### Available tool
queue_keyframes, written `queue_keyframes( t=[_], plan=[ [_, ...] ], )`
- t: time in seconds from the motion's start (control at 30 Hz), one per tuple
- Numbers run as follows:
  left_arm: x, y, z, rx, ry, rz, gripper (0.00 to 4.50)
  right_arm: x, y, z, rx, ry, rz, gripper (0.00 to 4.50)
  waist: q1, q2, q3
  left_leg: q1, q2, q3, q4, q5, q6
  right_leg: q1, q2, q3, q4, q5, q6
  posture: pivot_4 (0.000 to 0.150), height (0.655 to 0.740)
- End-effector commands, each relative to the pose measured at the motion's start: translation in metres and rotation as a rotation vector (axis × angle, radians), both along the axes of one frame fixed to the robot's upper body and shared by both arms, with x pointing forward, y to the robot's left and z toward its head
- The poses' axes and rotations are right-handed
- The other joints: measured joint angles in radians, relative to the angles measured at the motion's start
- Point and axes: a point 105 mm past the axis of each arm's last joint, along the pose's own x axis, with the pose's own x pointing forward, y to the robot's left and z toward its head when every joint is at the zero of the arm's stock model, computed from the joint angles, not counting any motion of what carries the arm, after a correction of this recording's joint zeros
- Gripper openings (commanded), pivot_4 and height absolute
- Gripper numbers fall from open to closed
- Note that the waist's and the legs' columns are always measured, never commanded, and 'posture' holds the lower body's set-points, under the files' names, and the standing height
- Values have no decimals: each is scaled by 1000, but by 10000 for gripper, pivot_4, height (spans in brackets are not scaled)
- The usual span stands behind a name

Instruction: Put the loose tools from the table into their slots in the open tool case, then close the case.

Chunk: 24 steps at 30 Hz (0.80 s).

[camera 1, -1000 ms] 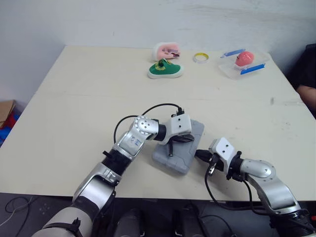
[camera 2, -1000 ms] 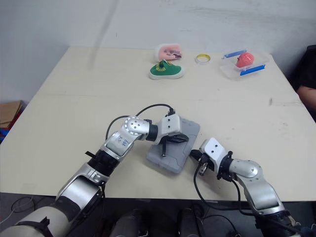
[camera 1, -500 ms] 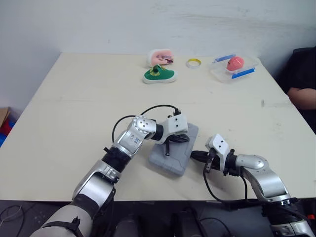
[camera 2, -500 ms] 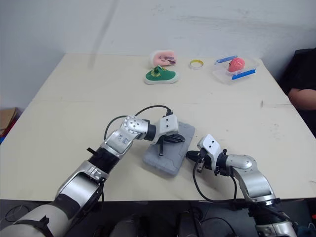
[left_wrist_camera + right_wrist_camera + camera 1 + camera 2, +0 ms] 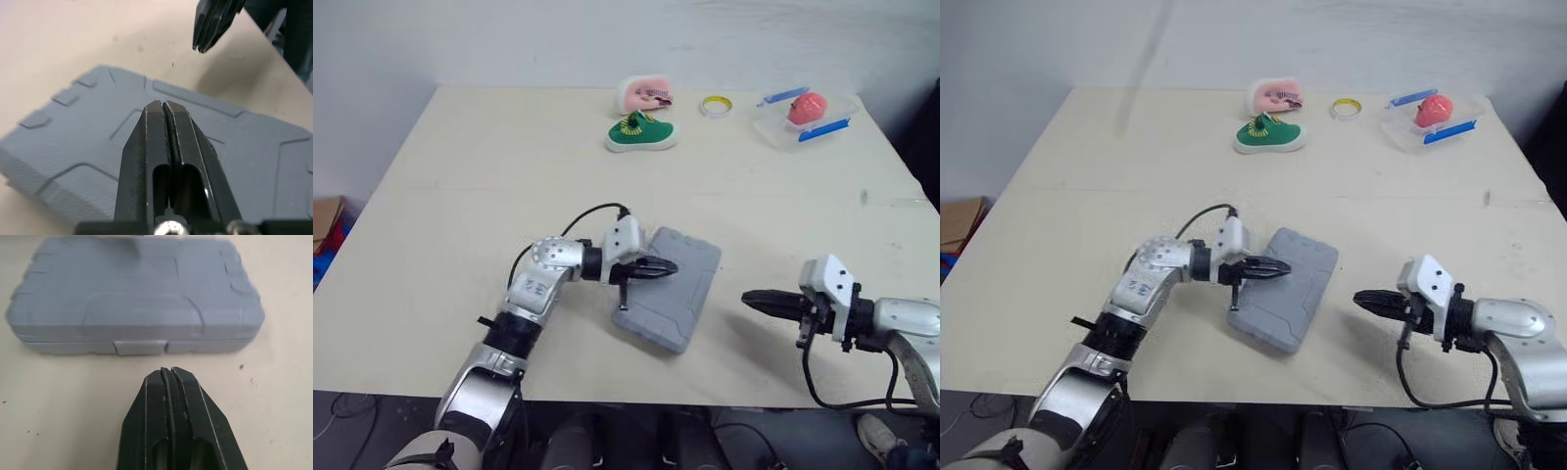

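Case (image 5: 671, 289) flat on the surface (image 5: 460, 196) near the front edge, grey lid down and shut, latch tab (image 5: 140, 347) on the long side facing right. Judged close to done: lid already lowered, perhaps only the latch left to press home. From the left of the case, left tool (image 5: 666, 266) reaching in level over the near-left part of the lid, fingers pressed together with nothing between them. Likely there to bear down on the lid or to steady the case against sliding; clear above the lid, not touching it. To the right of the case, right tool (image 5: 752, 298) well apart from the edge and low over the surface, fingers likewise pinched together and empty, pointed straight at the latch tab. Drawing back from the case, up and to the right. Contents of the case hidden under the lid, so no telling whether every slot filled. Far beyond the case, in a row: green shoe-shaped thing (image 5: 640, 135) with a pink thing (image 5: 644, 95) just behind, then a ring of tape (image 5: 714, 106), then furthest right a clear tray (image 5: 769, 127) holding a pink-red rounded lump (image 5: 803, 108) with blue pieces at the rim. Judged no part of the task.
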Motion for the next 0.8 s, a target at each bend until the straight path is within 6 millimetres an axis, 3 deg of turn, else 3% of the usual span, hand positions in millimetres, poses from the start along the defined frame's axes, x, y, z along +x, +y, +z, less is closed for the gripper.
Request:
queue_keyframes(
  t=[0.03, 0.07, 0.17, 0.23, 0.3, 0.4, 0.43, 0.63, 0.8],
  plan=[
    [-3, 32, 18, -42, -83, 25, 0, -4, -23, 23, 38, -43, -61, 473, -2, 0, 0, 0, 0, 0, 2, -1, 1, 0, 0, 0, 1, 0, 1, 1500, 7400],
    [-3, 40, 18, -36, -72, 34, 0, -5, -28, 27, 77, -26, -91, 473, -3, 0, 1, -1, 0, 0, 3, -2, 2, 0, -1, 0, 1, 1, 2, 1500, 7400],
    [5, 95, 17, -11, -5, 232, 8531, -13, -43, 41, -32, -178, -88, 9788, -3, 1, 2, -2, -1, -1, 5, -3, 3, 0, -2, 2, 1, 4, 5, 1500, 7400],
    [-3, 128, 11, 1, 96, 317, 18325, -12, -48, 48, -68, -264, -119, 20225, -9, 1, 2, -2, 0, -1, 4, -5, 0, -1, -2, 3, 1, 5, 5, 1500, 7400],
    [-10, 153, 7, 30, 77, 385, 27887, -11, -48, 55, -99, -327, -120, 30639, -14, 2, 3, -2, 0, 0, 2, -4, -2, -3, -2, 4, 1, 4, 4, 1500, 7400],
    [-2, 203, -3, 97, 16, 645, 41343, -10, -54, 65, -124, -385, -124, 44998, -4, 2, 4, -4, 0, 0, 3, -3, -3, -5, -2, 4, 2, 4, 3, 1500, 7400],
    [-2, 211, -6, 120, 5, 688, 44785, -11, -57, 66, -125, -370, -137, 45000, -1, 2, 4, -4, 0, 0, 3, -4, -4, -5, -2, 4, 2, 4, 3, 1500, 7400],
    [-14, 225, -22, 236, -38, 699, 44785, -11, -74, 59, -177, -346, -144, 45000, 11, 1, 4, -7, -2, 1, 3, -5, -4, -9, -6, 5, 2, 4, 3, 1500, 7400],
    [-7, 220, -15, 183, -57, 713, 44785, 2, -77, 57, -139, -384, -173, 45000, 9, 2, 4, -8, -1, 1, 1, -5, -5, -11, -6, 5, 3, 4, 3, 1500, 7400]
  ],
)
